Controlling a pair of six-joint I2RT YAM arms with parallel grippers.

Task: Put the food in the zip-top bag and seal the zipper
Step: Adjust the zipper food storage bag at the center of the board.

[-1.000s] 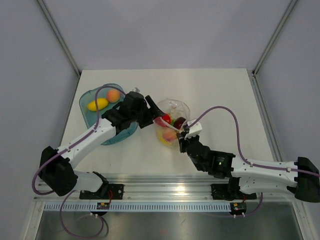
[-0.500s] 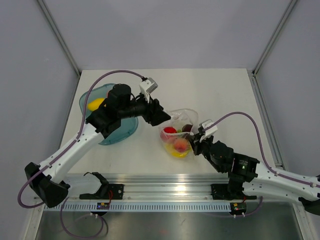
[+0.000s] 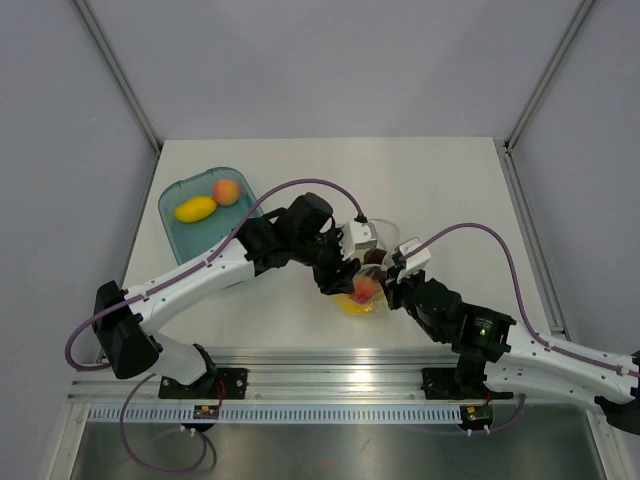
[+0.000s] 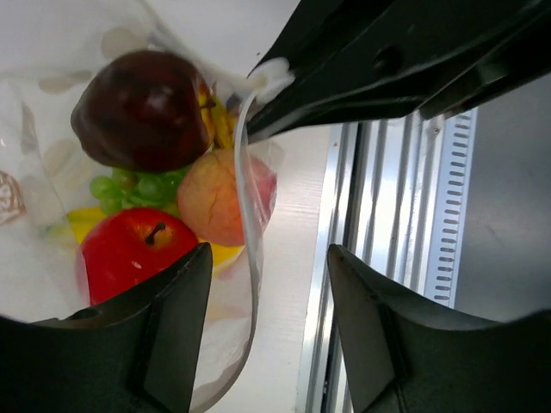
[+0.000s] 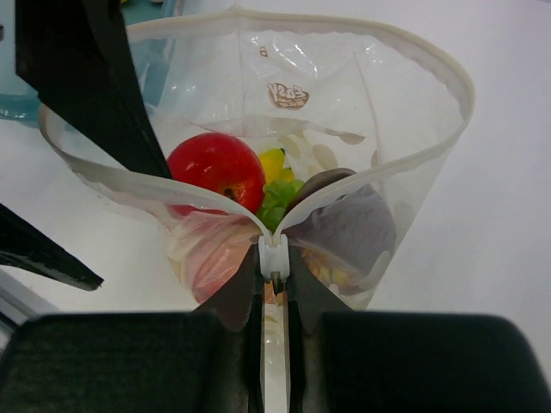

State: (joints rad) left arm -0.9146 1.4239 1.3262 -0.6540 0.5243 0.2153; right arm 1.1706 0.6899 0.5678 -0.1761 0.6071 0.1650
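The clear zip-top bag [image 5: 344, 112] stands with its mouth wide open; in the top view it [image 3: 385, 236] sits at the table's middle. Inside are a red apple [image 5: 215, 168], green grapes [image 5: 280, 196], a dark plum [image 5: 349, 215], a peach [image 5: 211, 249] and a bit of yellow banana [image 4: 82, 219]. My right gripper [image 5: 274, 284] is shut on the white zipper slider [image 5: 274, 254] at the near end of the mouth. My left gripper [image 4: 267, 258] is open, straddling the bag's rim [image 4: 250, 215] from above. A yellow lemon [image 3: 196, 208] and a second peach [image 3: 226, 190] lie in the tray.
The teal tray [image 3: 178, 232] sits at the back left of the table. The left arm [image 3: 220, 265] crosses in front of it toward the bag. The aluminium rail [image 3: 320, 360] runs along the near edge. Grey walls close in both sides.
My left arm swung from over the tray down to the bag's near-left side, uncovering the lemon and peach. The bag has shifted slightly toward the right gripper, which kept its hold.
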